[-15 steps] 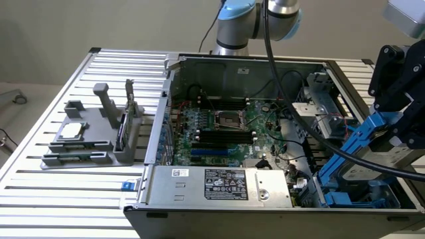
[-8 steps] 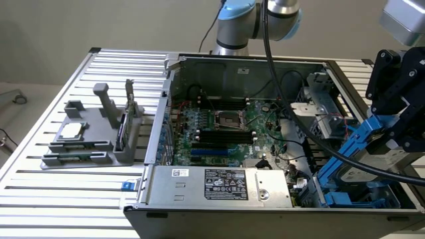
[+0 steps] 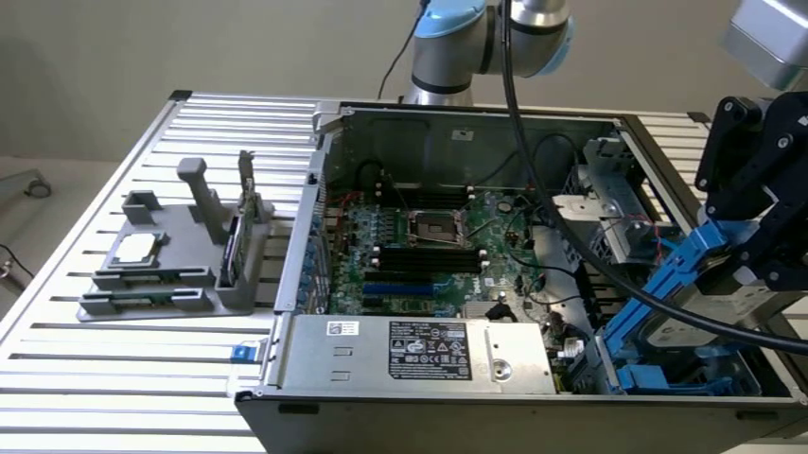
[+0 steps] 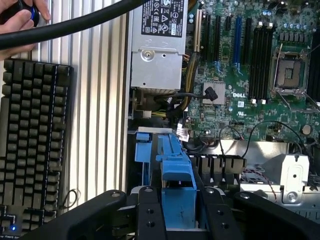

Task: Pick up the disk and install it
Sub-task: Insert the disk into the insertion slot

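Silver-grey arm [image 3: 436,71], light-blue joint caps [image 3: 452,17], thick black cable [image 3: 509,57], matte black gripper [image 4: 182,220], round screws [image 4: 150,220]

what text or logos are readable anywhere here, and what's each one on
"DELL": white letters on the motherboard.
Power supply label: print and symbols too small to read.
Keyboard: key markings too blurred to read.
Blue bracket of the disk, gripped between the fingers: no text readable on it.
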`<action>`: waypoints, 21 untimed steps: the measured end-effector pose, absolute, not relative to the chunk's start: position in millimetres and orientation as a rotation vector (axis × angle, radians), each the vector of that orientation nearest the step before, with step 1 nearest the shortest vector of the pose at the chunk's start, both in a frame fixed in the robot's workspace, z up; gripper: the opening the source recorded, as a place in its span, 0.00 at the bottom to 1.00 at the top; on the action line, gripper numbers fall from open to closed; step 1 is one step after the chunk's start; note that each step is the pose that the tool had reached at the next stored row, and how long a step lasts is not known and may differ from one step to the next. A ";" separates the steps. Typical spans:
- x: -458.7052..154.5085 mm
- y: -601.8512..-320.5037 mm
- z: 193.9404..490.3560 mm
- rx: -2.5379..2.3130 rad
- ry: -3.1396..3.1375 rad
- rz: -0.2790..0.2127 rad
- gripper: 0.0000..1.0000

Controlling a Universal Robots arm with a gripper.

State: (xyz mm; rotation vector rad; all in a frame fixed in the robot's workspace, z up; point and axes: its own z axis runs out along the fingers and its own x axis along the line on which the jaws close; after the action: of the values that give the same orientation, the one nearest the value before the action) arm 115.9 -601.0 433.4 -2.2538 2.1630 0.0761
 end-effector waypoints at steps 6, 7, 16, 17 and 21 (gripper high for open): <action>117.4 -601.1 429.5 -2.255 2.165 0.080 0.33; 117.5 -601.1 428.5 -2.256 2.165 0.083 0.33; 118.5 -601.1 432.4 -2.272 2.182 0.122 0.33; 118.7 -601.1 433.7 -2.273 2.184 0.127 0.33; 119.7 -601.1 433.7 -2.277 2.187 0.135 0.33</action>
State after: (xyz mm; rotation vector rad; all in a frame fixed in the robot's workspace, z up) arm 119.7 -601.1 433.7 -2.2766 2.1868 0.1351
